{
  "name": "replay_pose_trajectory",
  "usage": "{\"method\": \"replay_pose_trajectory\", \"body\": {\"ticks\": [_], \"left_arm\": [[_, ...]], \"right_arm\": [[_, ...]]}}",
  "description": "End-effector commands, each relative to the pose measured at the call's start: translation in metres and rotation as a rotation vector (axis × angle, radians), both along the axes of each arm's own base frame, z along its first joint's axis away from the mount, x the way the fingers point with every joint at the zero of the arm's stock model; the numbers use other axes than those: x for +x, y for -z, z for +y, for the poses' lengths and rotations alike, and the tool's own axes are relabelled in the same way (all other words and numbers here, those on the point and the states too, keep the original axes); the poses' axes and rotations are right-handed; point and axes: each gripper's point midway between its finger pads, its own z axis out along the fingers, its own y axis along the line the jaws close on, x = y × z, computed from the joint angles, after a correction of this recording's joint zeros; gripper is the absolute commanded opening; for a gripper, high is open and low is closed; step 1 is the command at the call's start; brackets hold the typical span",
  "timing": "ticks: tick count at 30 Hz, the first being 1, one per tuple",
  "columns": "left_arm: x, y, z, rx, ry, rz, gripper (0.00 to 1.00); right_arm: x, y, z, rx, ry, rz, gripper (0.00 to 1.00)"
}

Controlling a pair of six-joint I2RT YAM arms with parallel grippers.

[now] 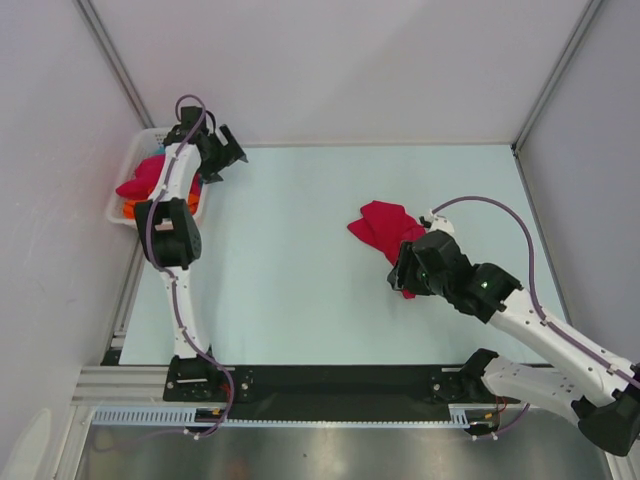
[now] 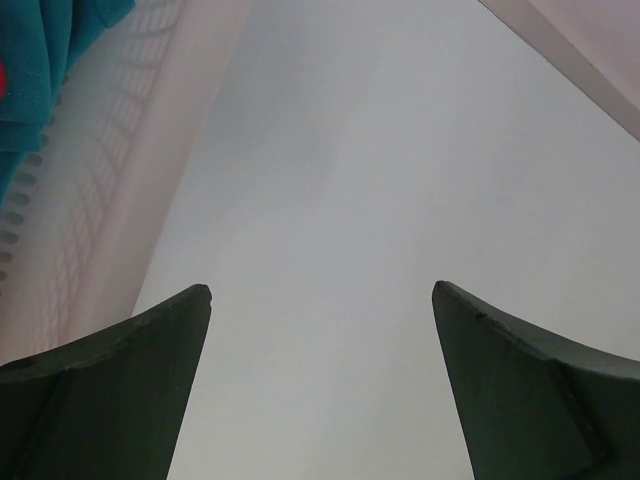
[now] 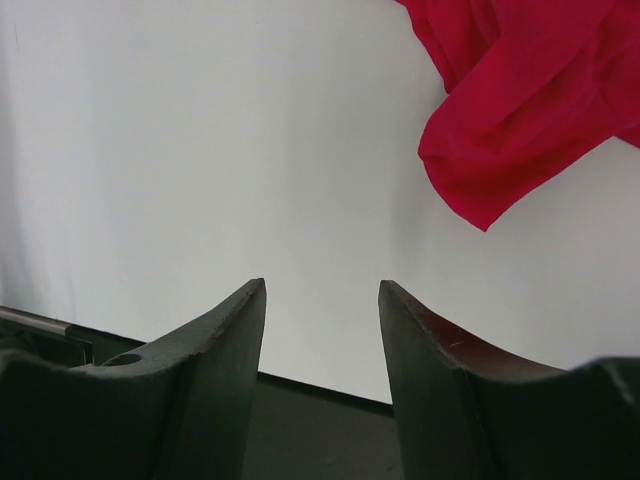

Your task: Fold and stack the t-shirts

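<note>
Top external view showed a crumpled crimson-pink cloth t-shirt [image 1: 382, 225] lying loose on the pale mint table [image 1: 300, 250], toward 3 o'clock of its middle. The right hand [image 1: 402, 276] sat just at the garment's 5 o'clock edge. From the right wrist, its fingers stood partly apart with nothing between them, and the red cloth lay off at 1 o'clock, not within their reach. At the table's 10 o'clock corner the white plastic mesh basket [image 1: 115, 213] held another crimson-pink shirt [image 1: 140, 183] over an orange shirt [image 1: 130, 208], with a teal shirt [image 2: 40, 50] visible from the left wrist. The left hand [image 1: 228, 150] hovered beside the basket at its 2 o'clock, fingers spread wide and empty. The step looked like spreading the first shirt flat before folding. Next, the right hand would likely need to turn toward a hem or corner and pinch only one layer.
</note>
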Motion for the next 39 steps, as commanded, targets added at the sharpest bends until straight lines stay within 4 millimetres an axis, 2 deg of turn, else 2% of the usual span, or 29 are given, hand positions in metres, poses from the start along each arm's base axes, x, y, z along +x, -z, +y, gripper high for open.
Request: {"method": "replay_pose_trajectory", "body": {"ticks": [1,4,5,7,8,9,10,11,13,14,15,16,17,18,19,21,22,25,30,36,39], "left_arm": [[-0.015,0.028,0.043,0.012,-0.113,0.075,1.00],[-0.018,0.018,0.031,-0.007,-0.095,0.054,0.99],[-0.017,0.002,0.021,-0.004,-0.076,0.020,1.00],[-0.014,-0.016,0.005,0.016,-0.032,-0.027,0.99],[-0.014,-0.029,-0.016,0.006,0.018,-0.052,0.99],[-0.014,-0.036,-0.029,-0.006,0.054,-0.068,0.99],[-0.012,-0.052,-0.039,-0.015,0.079,-0.097,0.99],[-0.016,-0.058,-0.072,-0.029,0.146,-0.105,1.00],[-0.023,-0.075,-0.102,-0.044,0.215,-0.132,0.99],[-0.033,-0.078,-0.131,-0.051,0.273,-0.132,0.99],[-0.040,-0.080,-0.147,-0.054,0.308,-0.132,0.99],[-0.059,-0.080,-0.178,-0.061,0.372,-0.119,1.00],[-0.070,-0.079,-0.194,-0.062,0.411,-0.115,0.99],[-0.084,-0.065,-0.207,-0.062,0.445,-0.086,0.99],[-0.103,-0.070,-0.233,-0.065,0.501,-0.096,1.00],[-0.129,-0.061,-0.255,-0.083,0.550,-0.095,0.99],[-0.146,-0.058,-0.273,-0.095,0.590,-0.096,0.99],[-0.184,-0.048,-0.296,-0.133,0.664,-0.118,1.00],[-0.223,-0.016,-0.292,-0.156,0.698,-0.099,1.00],[-0.245,0.007,-0.292,-0.215,0.723,-0.104,1.00],[-0.257,0.015,-0.303,-0.289,0.750,-0.111,0.99]], "right_arm": [[0.007,-0.011,0.011,0.029,-0.029,-0.023,0.54],[0.008,-0.007,0.016,0.034,-0.038,-0.012,0.55],[0.008,-0.007,0.017,0.038,-0.040,-0.011,0.56],[0.010,-0.005,0.020,0.042,-0.041,-0.010,0.57],[0.011,-0.005,0.021,0.042,-0.042,-0.009,0.58],[0.014,-0.003,0.023,0.042,-0.042,-0.011,0.60],[0.015,0.000,0.023,0.036,-0.042,-0.010,0.62],[0.018,0.002,0.022,0.029,-0.035,-0.005,0.63],[0.025,0.008,0.022,0.019,-0.037,0.005,0.70],[0.029,0.010,0.019,0.028,-0.029,0.018,0.72],[0.035,0.009,0.018,0.043,-0.020,0.017,0.72],[0.038,0.012,0.017,0.054,-0.018,0.029,0.73],[0.044,0.012,0.016,0.104,-0.015,0.036,0.73],[0.046,0.013,0.017,0.133,-0.025,0.042,0.73],[0.046,0.014,0.020,0.164,-0.039,0.050,0.73],[0.056,0.017,0.015,0.190,-0.018,0.033,0.72],[0.060,0.023,0.014,0.185,-0.009,0.048,0.72],[0.069,0.034,0.010,0.157,0.006,0.075,0.72],[0.071,0.041,0.009,0.151,0.017,0.092,0.71],[0.070,0.043,0.004,0.148,0.048,0.089,0.71],[0.067,0.046,0.000,0.139,0.063,0.094,0.70]]}}
